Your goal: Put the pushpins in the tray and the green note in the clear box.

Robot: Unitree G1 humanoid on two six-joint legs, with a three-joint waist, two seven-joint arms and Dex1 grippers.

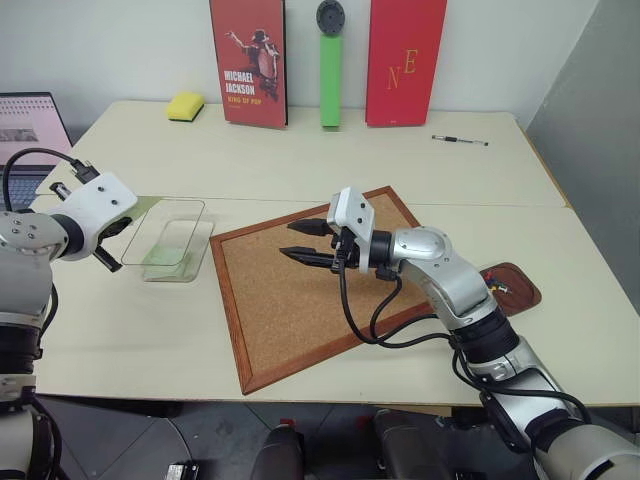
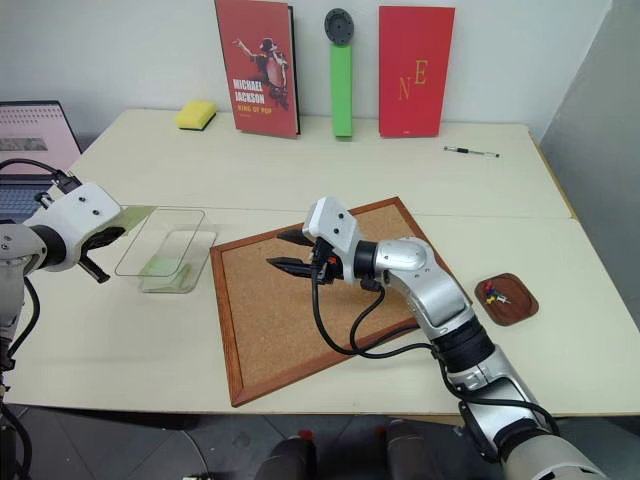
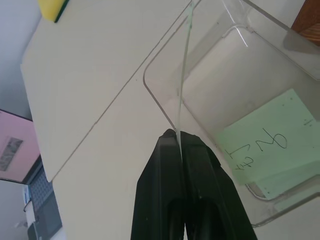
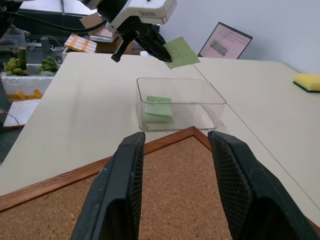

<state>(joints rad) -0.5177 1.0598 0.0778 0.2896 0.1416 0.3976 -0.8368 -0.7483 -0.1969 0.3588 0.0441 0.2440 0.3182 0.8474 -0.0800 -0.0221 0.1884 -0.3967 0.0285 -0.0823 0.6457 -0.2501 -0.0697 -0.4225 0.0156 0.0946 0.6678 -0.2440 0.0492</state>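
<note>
Left eye view: our left tool point(image 1: 108, 262), mid-left of frame, is pressed together on a green note point(image 1: 143, 205), a thin pale slip held edge-up close by the far-left corner of the clear box point(image 1: 200, 222). We judge it is held there for dropping in. A second green note point(image 1: 168, 252) already lies flat on the box floor. Our right tool point(image 1: 304, 243), centre frame, hovers spread and empty above the cork board point(image 1: 290, 310), a rough tan sheet in a red-brown wooden frame.

Right eye view: the tray point(image 2: 506, 300), lower right on the counter point(image 2: 400, 170), is a shallow dark dish with rounded corners; the pushpins point(image 2: 493, 293) sit in it as tiny red, yellow and blue specks. That half of the task looks done.

Left wrist view: the black fingers point(image 3: 161, 190) pinch the paper edge-on, so it reads as a thin line rising over the transparent, glossy box wall; the note inside carries handwriting.

Right wrist view: two broad black textured fingers point(image 4: 116, 195) stand apart over the cork, pointing toward the box beyond the board's corner.
</note>
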